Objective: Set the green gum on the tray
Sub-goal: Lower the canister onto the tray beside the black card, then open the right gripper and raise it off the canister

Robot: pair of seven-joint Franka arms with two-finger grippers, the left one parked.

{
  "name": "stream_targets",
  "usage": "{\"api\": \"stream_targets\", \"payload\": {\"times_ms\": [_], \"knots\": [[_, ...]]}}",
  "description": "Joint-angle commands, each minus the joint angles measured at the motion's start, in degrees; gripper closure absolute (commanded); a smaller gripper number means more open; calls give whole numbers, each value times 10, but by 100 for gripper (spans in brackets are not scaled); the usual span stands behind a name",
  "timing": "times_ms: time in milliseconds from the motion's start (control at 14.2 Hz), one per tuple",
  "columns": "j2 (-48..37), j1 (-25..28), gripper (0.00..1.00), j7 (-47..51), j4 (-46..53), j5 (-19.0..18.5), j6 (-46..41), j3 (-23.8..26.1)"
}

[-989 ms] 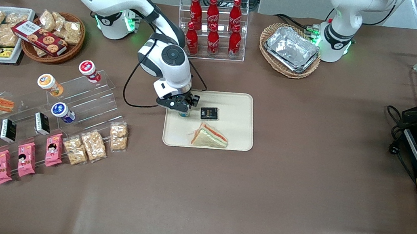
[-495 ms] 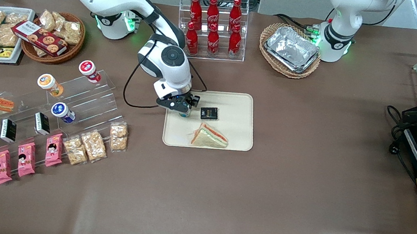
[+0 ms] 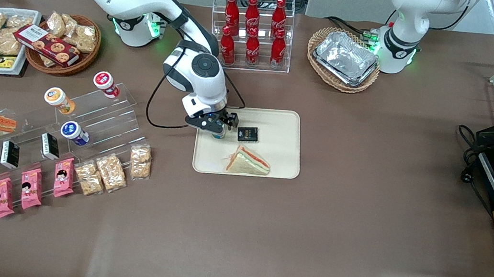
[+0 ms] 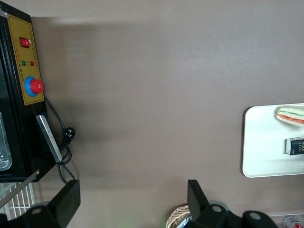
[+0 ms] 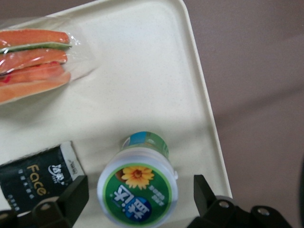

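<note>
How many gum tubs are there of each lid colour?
green gum: 1, standing on the tray, between the open fingers of the gripper
red-lidded gum: 1
orange-lidded gum: 1
blue-lidded gum: 1
Total: 4

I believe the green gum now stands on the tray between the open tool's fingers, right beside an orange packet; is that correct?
Not quite: the packet beside the green gum is black, as the right wrist view shows. The gum does stand on the tray between the open tool's fingers.
</note>
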Motion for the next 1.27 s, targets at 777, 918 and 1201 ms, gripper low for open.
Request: {"api": "stream_targets", "payload": {"times_ms": [777, 918, 1201], "knots": [[-160, -55, 1, -221, 38, 171, -164, 3], [-198, -79, 1, -317, 76, 252, -239, -12], [-222, -81, 1, -424, 182, 281, -399, -98]]}}
